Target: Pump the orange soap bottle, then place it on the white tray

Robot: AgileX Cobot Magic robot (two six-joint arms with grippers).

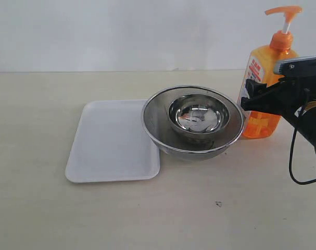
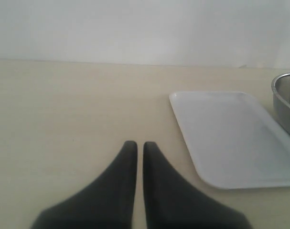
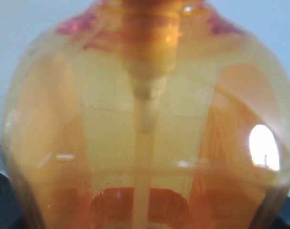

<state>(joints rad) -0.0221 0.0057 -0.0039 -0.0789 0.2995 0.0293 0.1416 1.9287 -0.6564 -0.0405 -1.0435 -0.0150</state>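
Observation:
The orange soap bottle stands upright on the table at the far right, its orange pump head raised on the white stem. My right gripper reaches in from the right and closes round the bottle's middle. In the right wrist view the translucent bottle fills the picture, and only dark edges of the fingers show at its sides. The white tray lies flat to the left of centre. My left gripper is shut and holds nothing, low over bare table beside the tray; the exterior view does not show it.
A large steel bowl with a smaller steel bowl inside it sits between the tray and the bottle, its rim overlapping the tray's right edge. The big bowl's rim also shows in the left wrist view. A black cable hangs from the right arm.

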